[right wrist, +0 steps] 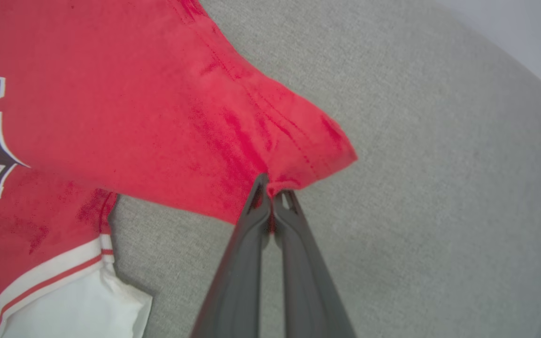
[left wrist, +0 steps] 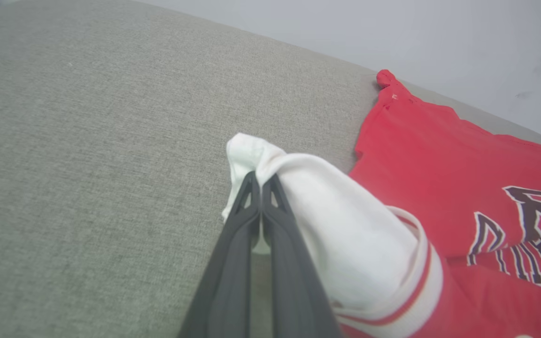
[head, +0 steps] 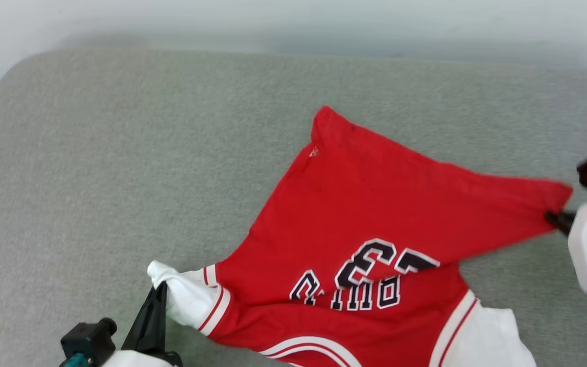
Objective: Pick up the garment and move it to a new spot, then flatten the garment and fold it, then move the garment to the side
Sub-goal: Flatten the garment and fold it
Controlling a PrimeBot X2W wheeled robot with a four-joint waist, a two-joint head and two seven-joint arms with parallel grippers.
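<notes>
The garment is a red shirt with white sleeves and black, white-outlined lettering, spread over the grey cushion with its chest toward me. My left gripper sits at the lower left, shut on the tip of the white sleeve; in the left wrist view the left gripper pinches that cloth between closed fingers. My right gripper at the right edge is shut on the red hem corner; in the right wrist view the right gripper has cloth bunched at its tips. The other white sleeve lies flat at the bottom.
The grey fabric surface stretches wide to the left and behind the shirt, with a rounded far-left corner. A pale wall runs behind it. The cushion's edge curves off at the right in the right wrist view.
</notes>
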